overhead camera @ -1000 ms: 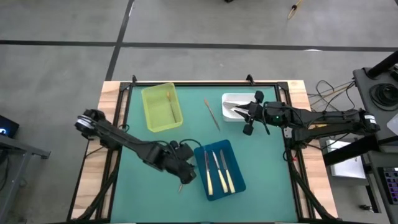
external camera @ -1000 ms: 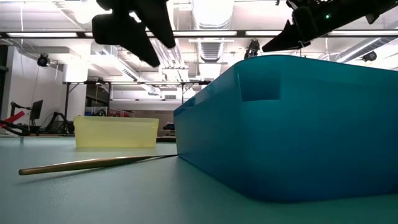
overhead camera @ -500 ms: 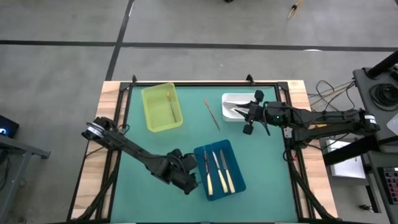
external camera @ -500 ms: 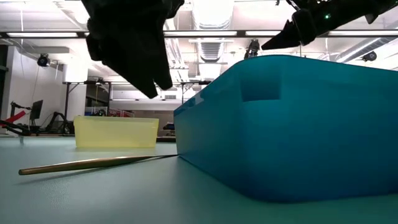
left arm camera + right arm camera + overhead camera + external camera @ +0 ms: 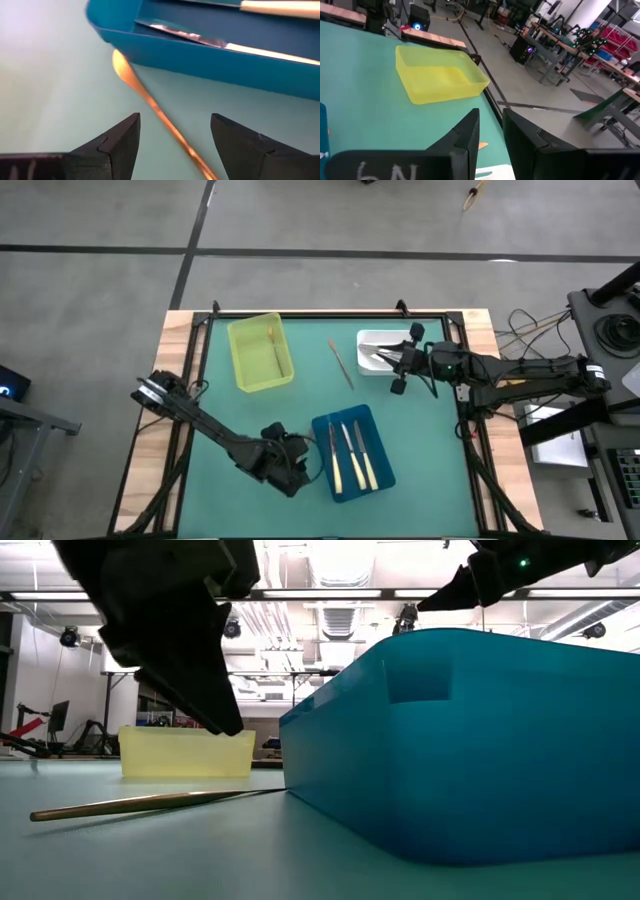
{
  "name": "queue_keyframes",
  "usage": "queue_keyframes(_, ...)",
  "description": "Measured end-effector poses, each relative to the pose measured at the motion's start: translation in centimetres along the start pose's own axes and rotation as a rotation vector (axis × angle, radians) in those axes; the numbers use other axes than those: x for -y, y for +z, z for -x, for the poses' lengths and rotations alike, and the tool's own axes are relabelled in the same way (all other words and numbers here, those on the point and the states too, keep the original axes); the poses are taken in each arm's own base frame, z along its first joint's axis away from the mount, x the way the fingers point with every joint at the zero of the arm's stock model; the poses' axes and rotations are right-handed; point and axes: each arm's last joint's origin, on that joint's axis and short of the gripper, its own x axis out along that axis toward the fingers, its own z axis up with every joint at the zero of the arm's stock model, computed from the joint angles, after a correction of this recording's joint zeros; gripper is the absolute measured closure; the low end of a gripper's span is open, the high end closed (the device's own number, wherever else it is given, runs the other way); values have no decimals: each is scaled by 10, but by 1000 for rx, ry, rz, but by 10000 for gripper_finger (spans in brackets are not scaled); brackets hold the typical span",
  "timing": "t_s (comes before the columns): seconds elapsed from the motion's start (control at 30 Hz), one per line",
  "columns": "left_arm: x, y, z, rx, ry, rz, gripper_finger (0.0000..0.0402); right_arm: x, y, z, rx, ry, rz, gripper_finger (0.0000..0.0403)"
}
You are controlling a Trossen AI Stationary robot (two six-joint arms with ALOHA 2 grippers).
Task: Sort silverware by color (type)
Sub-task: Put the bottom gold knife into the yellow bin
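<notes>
A thin gold-coloured utensil [image 5: 150, 102] lies flat on the green table by the blue tray's [image 5: 352, 480] far left corner, one end at the tray wall [image 5: 150, 803]. My left gripper [image 5: 172, 130] is open and slants down over it, one finger on each side, without touching it. The blue tray holds three cream-handled knives [image 5: 352, 452]. My right gripper [image 5: 399, 383] hovers over the white tray [image 5: 372, 338], with a narrow gap between its fingers [image 5: 491, 135] and nothing in it.
A yellow tray [image 5: 250, 360] at the far left holds one gold utensil [image 5: 271, 340]. Another gold utensil [image 5: 341, 364] lies on the table between the yellow and white trays. Silver pieces lie in the white tray. Bare table lies right of the blue tray.
My left gripper has come down toward the table and moved a little toward the near edge, closing in on the gold utensil beside the blue tray, with its fingers still open. The utensil has not moved.
</notes>
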Motion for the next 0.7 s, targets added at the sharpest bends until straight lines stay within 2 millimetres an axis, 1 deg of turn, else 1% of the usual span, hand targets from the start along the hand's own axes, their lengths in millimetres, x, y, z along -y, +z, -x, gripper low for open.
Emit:
queue_keyframes(0.33, -3, -15, -18, 62, -79, 62, 178, 0, 2, 0, 16, -6, -1, 326)
queue_keyframes(0.47, -4, -18, -21, 81, -98, 81, 178, 1, 2, 0, 16, -7, -1, 326)
queue_keyframes(0.7, -8, -20, -23, 96, -71, 76, 178, 1, 1, 0, 16, -7, 10, 326)
